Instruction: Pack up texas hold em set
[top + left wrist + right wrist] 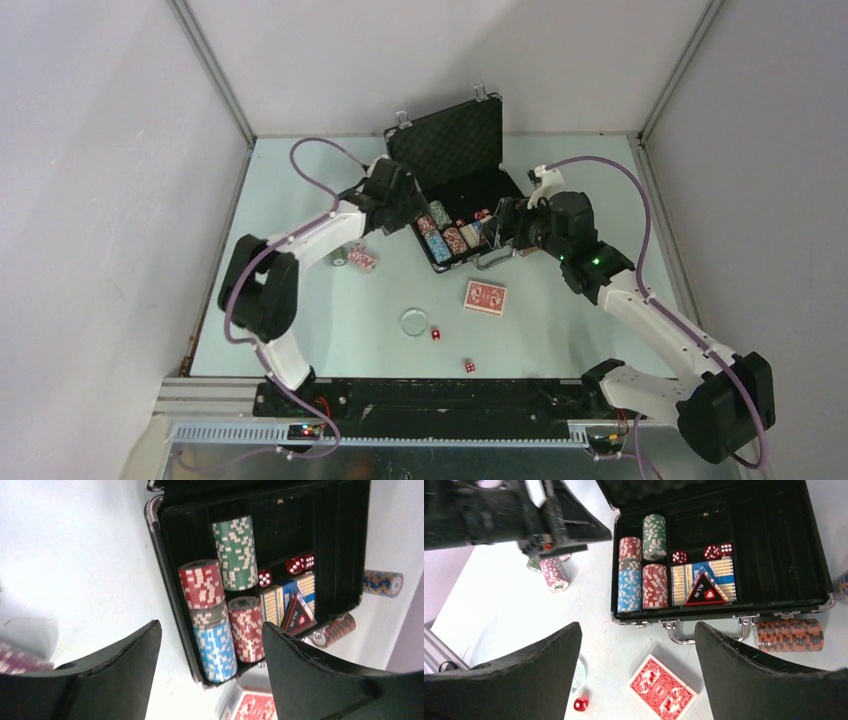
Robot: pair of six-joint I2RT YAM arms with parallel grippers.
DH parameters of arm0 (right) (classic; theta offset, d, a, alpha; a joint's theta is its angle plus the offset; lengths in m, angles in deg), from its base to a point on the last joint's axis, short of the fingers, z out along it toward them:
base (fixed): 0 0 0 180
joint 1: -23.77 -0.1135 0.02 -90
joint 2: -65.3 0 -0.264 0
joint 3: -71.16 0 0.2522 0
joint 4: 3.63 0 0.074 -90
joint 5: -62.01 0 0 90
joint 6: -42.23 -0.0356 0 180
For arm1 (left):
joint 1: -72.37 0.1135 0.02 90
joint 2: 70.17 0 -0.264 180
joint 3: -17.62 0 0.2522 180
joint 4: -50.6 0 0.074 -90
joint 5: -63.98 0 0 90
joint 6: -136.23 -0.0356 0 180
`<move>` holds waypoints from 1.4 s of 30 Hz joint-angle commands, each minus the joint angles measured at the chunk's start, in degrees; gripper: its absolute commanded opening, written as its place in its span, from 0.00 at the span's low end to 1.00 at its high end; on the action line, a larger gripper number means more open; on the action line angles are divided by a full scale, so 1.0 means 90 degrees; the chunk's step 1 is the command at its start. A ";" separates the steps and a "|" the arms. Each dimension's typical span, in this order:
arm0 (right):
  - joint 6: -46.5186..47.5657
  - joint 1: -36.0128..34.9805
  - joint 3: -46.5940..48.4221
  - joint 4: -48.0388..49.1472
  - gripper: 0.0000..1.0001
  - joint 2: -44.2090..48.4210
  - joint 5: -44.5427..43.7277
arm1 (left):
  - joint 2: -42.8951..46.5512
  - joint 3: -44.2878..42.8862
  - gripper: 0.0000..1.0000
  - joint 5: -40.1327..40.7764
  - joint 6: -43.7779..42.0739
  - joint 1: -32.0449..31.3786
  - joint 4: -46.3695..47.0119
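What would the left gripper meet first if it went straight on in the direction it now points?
Probably the blue chip stack in the open briefcase: it lies right between the open fingers of the left gripper in the wrist view. How far it is, I cannot tell.

One open briefcase (774, 555). Inside it are five chip stacks: one green stack (654, 530), two red (630, 549), one grey (629, 566), one blue (629, 591). Four more lie on the tabletop (499, 610): a pink stack (555, 574), a second green one (340, 257) (half hidden beside the pink), an orange stack (789, 635) and a blue-and-orange stack (382, 582). Five dice: three in the case (679, 557), two loose (436, 334). One red-backed deck (663, 687), one card box (684, 577), one triangular marker (705, 592), one clear disc (413, 321).
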 commanded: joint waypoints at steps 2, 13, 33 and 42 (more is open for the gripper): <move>0.0015 0.0364 0.0121 -0.0561 0.89 -0.0031 0.0818 | 0.1424 0.0863 0.78 0.0496 -0.0450 0.0026 0.0436; 0.0275 -0.0014 0.0145 -0.1268 0.67 -0.0259 0.0427 | 0.3366 0.2542 0.77 0.0917 -0.1238 0.0114 -0.0306; 0.0206 -0.0635 0.0151 -0.0334 0.64 -0.1027 0.0645 | 0.3655 0.4325 0.96 0.0732 0.1385 0.1254 0.0842; 0.0286 -0.0525 0.0527 -0.0217 0.64 -0.1290 0.0697 | 0.3591 0.4072 0.95 0.1288 0.1437 0.1387 0.0790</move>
